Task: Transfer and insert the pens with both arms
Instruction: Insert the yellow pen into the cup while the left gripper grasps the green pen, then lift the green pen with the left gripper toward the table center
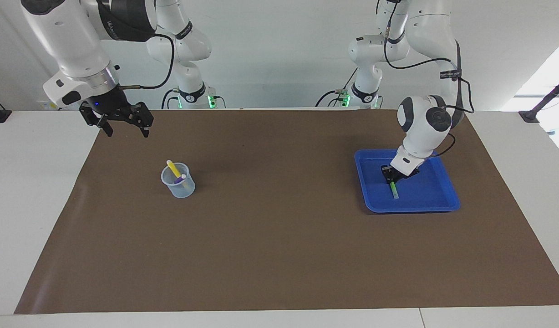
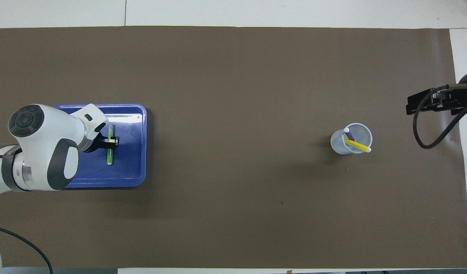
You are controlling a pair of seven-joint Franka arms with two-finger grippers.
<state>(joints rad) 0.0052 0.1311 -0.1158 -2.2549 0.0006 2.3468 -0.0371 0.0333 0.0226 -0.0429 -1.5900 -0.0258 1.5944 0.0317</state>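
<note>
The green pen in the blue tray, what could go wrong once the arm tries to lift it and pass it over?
1. The left pincer is shut on the green pen near its middle, so the free ends may droop or swivel during the lift.
2. The cup already holds the yellow pen and purple pen, both leaning across its mouth; a third could snag on them or tip the cup.
3. The right pincer waits open, away from the tray, so a handover needs close alignment.

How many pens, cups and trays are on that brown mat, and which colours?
Pens: 3, green pen, yellow pen, purple pen
Cups: 1, clear cup
Trays: 1, blue tray
Total: 5
</note>
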